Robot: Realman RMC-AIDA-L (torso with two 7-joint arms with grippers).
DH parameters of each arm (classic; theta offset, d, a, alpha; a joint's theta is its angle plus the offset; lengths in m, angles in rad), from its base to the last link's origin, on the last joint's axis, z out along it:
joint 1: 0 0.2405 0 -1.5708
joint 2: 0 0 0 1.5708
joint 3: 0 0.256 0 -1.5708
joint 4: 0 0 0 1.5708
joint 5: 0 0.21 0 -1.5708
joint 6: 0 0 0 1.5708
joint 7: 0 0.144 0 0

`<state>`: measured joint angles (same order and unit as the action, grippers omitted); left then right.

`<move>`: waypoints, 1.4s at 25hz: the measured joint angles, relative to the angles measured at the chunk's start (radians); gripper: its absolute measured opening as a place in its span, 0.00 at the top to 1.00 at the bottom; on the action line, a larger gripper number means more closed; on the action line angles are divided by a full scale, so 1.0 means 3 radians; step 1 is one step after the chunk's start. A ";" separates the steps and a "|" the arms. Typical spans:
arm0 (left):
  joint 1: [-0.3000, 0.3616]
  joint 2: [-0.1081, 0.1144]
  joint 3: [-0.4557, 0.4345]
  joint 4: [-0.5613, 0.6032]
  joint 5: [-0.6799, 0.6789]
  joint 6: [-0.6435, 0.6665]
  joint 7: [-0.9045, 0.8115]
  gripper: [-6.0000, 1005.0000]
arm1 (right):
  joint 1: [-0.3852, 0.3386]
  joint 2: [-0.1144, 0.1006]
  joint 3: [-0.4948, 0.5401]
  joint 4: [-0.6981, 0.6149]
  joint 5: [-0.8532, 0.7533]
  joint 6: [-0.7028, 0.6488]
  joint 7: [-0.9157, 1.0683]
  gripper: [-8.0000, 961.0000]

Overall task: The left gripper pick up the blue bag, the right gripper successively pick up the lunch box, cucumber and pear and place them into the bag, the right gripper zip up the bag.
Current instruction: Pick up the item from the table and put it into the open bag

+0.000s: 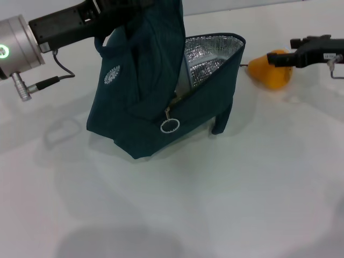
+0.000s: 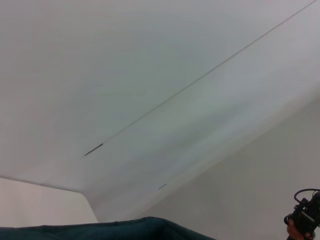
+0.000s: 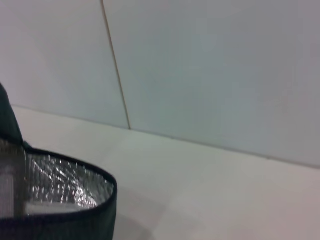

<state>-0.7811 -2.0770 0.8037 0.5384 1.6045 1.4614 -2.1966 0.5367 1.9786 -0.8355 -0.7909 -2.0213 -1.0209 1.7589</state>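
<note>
The blue bag [image 1: 140, 107] hangs tilted above the table, held by its handles in my left gripper [image 1: 113, 13] at the top left. Its mouth is open and shows the silver foil lining [image 1: 207, 54]. The ring pull [image 1: 170, 126] dangles at the front. The bag's edge also shows in the left wrist view [image 2: 125, 230] and its rim in the right wrist view [image 3: 60, 220]. The orange-yellow pear [image 1: 271, 70] lies on the table right of the bag. My right gripper [image 1: 282, 58] is at the pear's top. The lunch box and cucumber are out of sight.
The white table [image 1: 242, 188] spreads in front of and to the right of the bag. A cable [image 1: 59, 72] trails from the left arm. A white wall with a seam [image 3: 115, 65] stands behind the table.
</note>
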 joint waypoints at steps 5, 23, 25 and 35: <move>0.0006 0.0000 0.0000 0.0000 0.0000 -0.0003 0.0005 0.94 | -0.0005 0.0010 -0.0012 -0.0060 -0.0010 -0.0019 0.0011 0.16; 0.0003 -0.0004 0.0000 0.0000 -0.0003 -0.0001 0.0005 0.94 | 0.0019 -0.0020 -0.0028 0.0014 -0.0144 -0.0030 0.0062 0.21; 0.0003 -0.0007 0.0000 0.0000 -0.0003 -0.0001 0.0005 0.94 | 0.0024 -0.0020 -0.0028 0.0028 -0.0162 -0.0020 0.0067 0.20; -0.0004 0.0001 0.0000 0.0000 -0.0005 -0.0004 0.0005 0.94 | 0.0019 0.0003 -0.0019 0.0008 -0.0187 0.0009 0.0072 0.21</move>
<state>-0.7823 -2.0766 0.8037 0.5383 1.6030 1.4602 -2.1951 0.5423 1.9794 -0.8410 -0.7885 -2.0772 -1.0182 1.7805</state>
